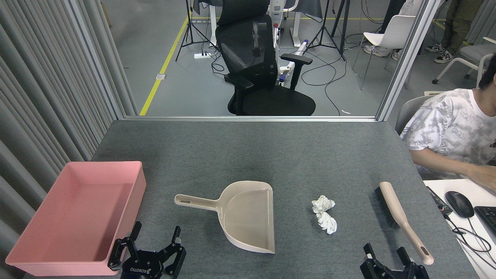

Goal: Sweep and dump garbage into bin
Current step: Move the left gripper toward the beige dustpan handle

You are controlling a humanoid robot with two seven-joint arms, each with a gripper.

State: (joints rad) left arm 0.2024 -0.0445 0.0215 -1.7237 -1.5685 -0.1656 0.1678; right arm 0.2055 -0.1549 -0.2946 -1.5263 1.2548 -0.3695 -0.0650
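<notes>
Two crumpled white tissue wads, the garbage (pixel 324 214), lie on the grey table right of centre. Left of them rests a beige dustpan (pixel 244 217), its open mouth facing the wads and its handle pointing left. A beige hand brush (pixel 401 219) with dark bristles lies to the right of the garbage. The pink bin (pixel 128 176) stands at the near left and looks bare inside. My left gripper (pixel 155 240) is open at the bottom edge beside the bin's near right corner. My right gripper (pixel 385 255) is open at the bottom right, just left of the brush handle's end. Neither holds anything.
A person in a patterned white shirt (pixel 449 128) sits at the right beside a white desk with a mouse (pixel 459 204) and keyboard. A black office chair (pixel 263 73) stands beyond the table's far edge. Grey curtains hang along the left.
</notes>
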